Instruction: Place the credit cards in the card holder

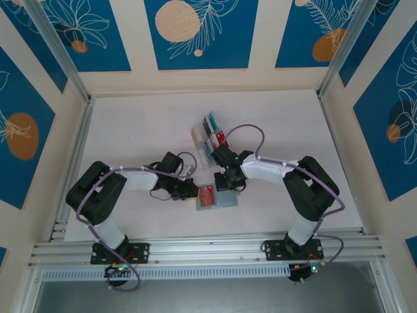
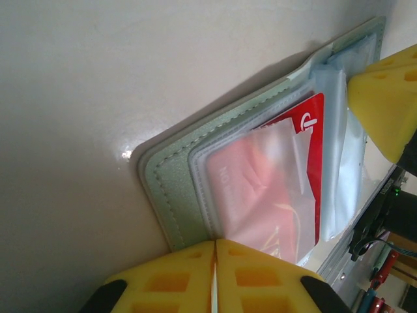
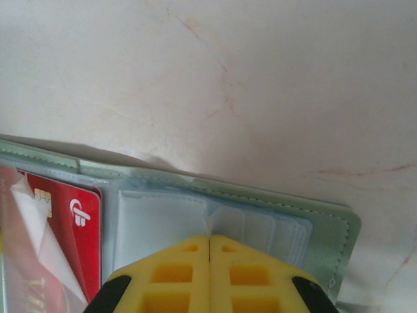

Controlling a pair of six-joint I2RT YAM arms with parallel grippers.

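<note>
The open card holder (image 2: pixel 176 189), a red credit card (image 2: pixel 311 130) pocketed inside, is pressed on the tabletop (image 3: pixel 228 78) by the left gripper (image 2: pixel 215 246) and right gripper (image 3: pixel 208 240), both fully closed.

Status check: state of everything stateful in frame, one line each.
card holder: open, lying flat.
red card: partly under a clear sleeve, top edge exposed.
left gripper: shut, tips at holder's edge.
right gripper: shut, tips over holder's right half.
clear rack: holds several cards.
</note>
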